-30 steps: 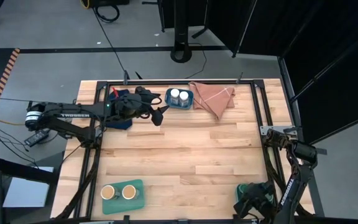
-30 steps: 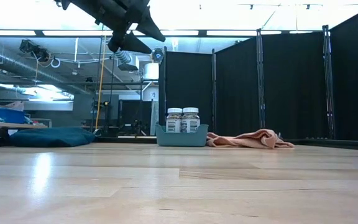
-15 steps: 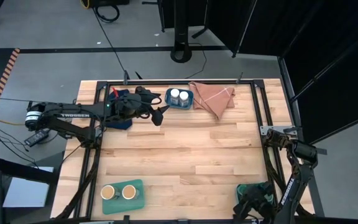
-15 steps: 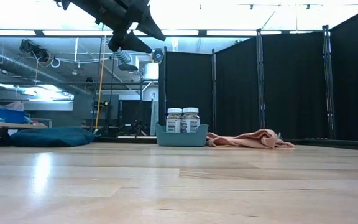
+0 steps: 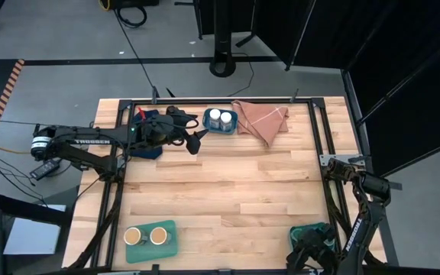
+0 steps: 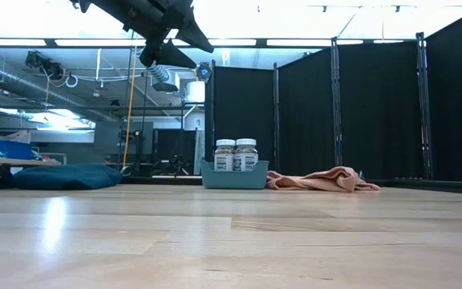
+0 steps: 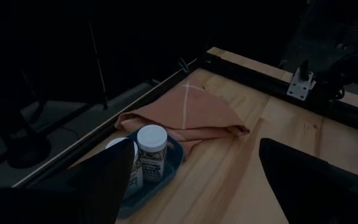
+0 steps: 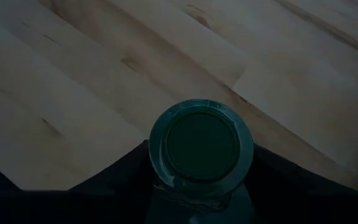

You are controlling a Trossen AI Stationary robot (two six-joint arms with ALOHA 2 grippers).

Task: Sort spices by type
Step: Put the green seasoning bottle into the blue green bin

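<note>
Two white-lidded jars (image 5: 221,118) (image 6: 236,154) (image 7: 152,149) stand in a teal tray (image 5: 207,122) at the far edge. Two tan-lidded jars (image 5: 146,236) stand in a teal tray (image 5: 169,243) near the left corner. My left gripper (image 5: 197,142) (image 6: 183,50) (image 7: 197,186) hangs open in the air, just left of the white-lidded jars. My right gripper (image 5: 310,250) is at the near right corner over a third teal tray (image 5: 312,229), shut on a green-lidded jar (image 8: 201,145). No second green-lidded jar shows. My right gripper holds the green-lidded jar by its body just under the lid (image 8: 191,198), pinched between the two fingers (image 8: 126,165), which come from above and point down. The jar is upright with its lid facing the wrist camera. Whether its base rests on anything is hidden by the jar itself.
A salmon cloth (image 5: 262,119) (image 6: 321,180) lies crumpled right of the far tray. A dark blue cloth (image 5: 153,118) (image 6: 66,176) lies under my left arm at the far left. The middle of the wooden table (image 5: 235,183) holds nothing. A black metal frame (image 5: 319,137) borders the table.
My right gripper has shifted slightly toward the near edge, uncovering a little more of the teal tray beneath it. The left arm and the jars in the other trays have kept still.
</note>
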